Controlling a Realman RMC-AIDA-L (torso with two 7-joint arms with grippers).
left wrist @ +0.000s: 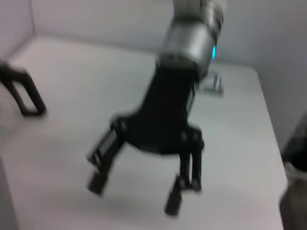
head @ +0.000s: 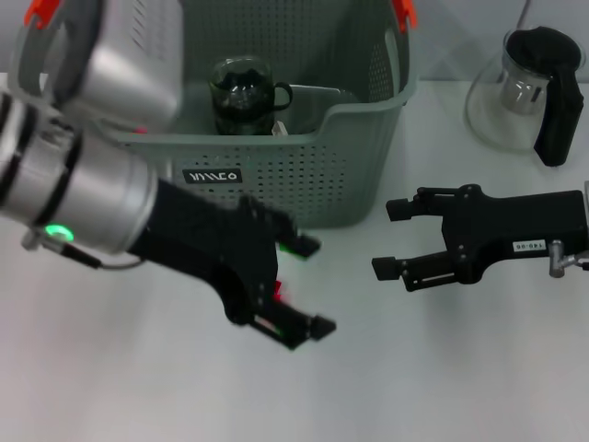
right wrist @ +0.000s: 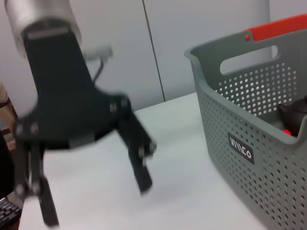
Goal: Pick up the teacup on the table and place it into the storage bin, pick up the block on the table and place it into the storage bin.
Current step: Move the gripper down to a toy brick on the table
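Observation:
The dark glass teacup [head: 241, 92] stands upright inside the grey perforated storage bin [head: 317, 180] at the back of the table. In the right wrist view a dark rounded object [right wrist: 293, 113] shows over the bin's [right wrist: 225, 100] rim with a small red piece [right wrist: 286, 132] beside it; I cannot tell if that is the block. My left gripper [head: 317, 285] hovers open in front of the bin with nothing between its fingers, as the right wrist view also shows for the left gripper [right wrist: 96, 201]. My right gripper [head: 386, 239] hangs open and empty to the bin's right, as does the right gripper [left wrist: 134, 195] in the left wrist view.
A glass teapot [head: 529, 87] with a black lid and handle stands at the back right. The bin has orange handle clips [head: 403, 13] and a black label [head: 212, 175]. White tabletop [head: 138, 368] lies in front of both grippers.

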